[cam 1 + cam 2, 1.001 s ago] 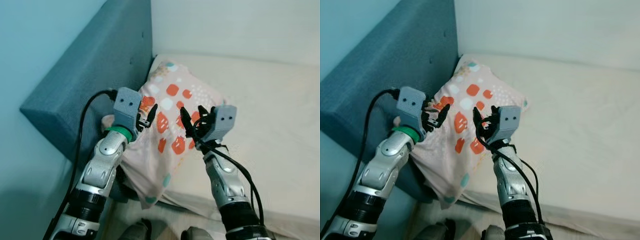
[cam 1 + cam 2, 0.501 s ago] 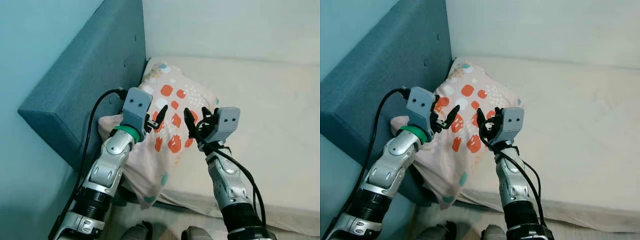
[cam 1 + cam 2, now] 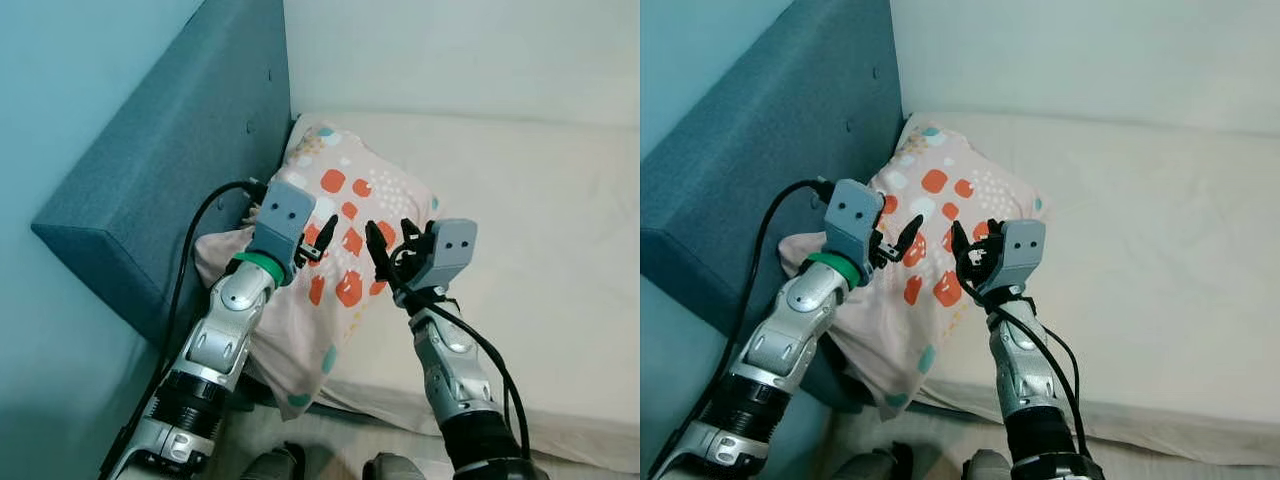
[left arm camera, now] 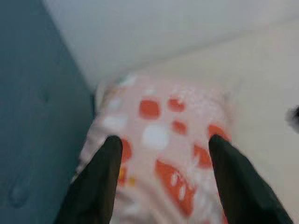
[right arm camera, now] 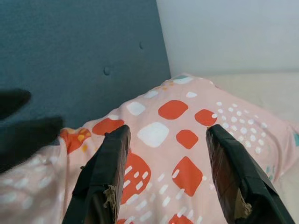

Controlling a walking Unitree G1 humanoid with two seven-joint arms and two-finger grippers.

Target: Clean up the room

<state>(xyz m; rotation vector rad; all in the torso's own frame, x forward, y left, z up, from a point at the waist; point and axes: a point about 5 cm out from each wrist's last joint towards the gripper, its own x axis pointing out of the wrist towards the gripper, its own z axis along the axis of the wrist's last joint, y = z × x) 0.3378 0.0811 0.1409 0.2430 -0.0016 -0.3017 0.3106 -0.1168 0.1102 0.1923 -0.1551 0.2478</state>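
A pink pillow (image 3: 345,215) with orange, white and teal patches lies at the head of the bed, leaning against the teal headboard (image 3: 170,150). My left gripper (image 3: 318,238) hovers open just above the pillow's left half, nothing between its fingers (image 4: 100,179). My right gripper (image 3: 388,245) is open too, above the pillow's right half, with the pillow (image 5: 173,135) seen between its fingers (image 5: 110,170). Neither gripper holds the pillow. The pillow's near corner hangs over the bed's edge (image 3: 300,385).
The cream mattress (image 3: 530,230) stretches to the right of the pillow. A pale wall (image 3: 460,50) runs behind the bed. The padded headboard stands on the left, with a light blue wall (image 3: 60,90) beyond it. My feet show at the bottom edge.
My left gripper has moved right, from the pillow's left edge to over its patterned top. The right gripper has barely shifted. The camera has drifted slightly.
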